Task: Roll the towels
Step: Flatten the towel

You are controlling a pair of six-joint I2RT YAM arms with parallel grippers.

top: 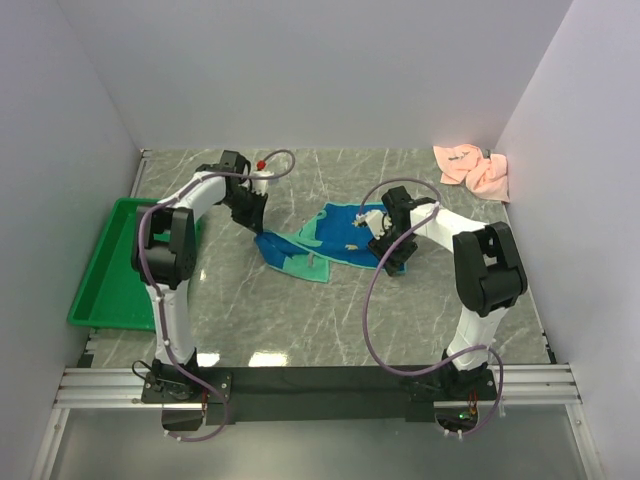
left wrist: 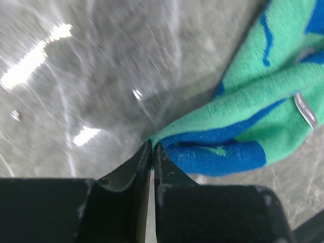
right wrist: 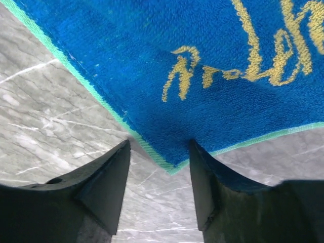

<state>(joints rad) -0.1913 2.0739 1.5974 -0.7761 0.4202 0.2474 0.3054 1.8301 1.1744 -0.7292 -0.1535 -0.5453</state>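
Left end effector [left wrist: 153, 146] has its jaws pressed almost together on one corner of the teal and blue terry towel with script lettering [top: 335, 232], probably to anchor that end for straightening. Right end effector [right wrist: 159, 144] stands apart, straddling another corner without clamping it. The towel lies rumpled mid-way across the grey marbled surface [top: 300, 320], between both arms.

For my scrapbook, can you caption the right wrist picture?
Right gripper, jaws open, straddling a corner of the blue towel on the marbled table.

Overhead view, wrist close-ups, probably sharing towel [top: 335, 232]
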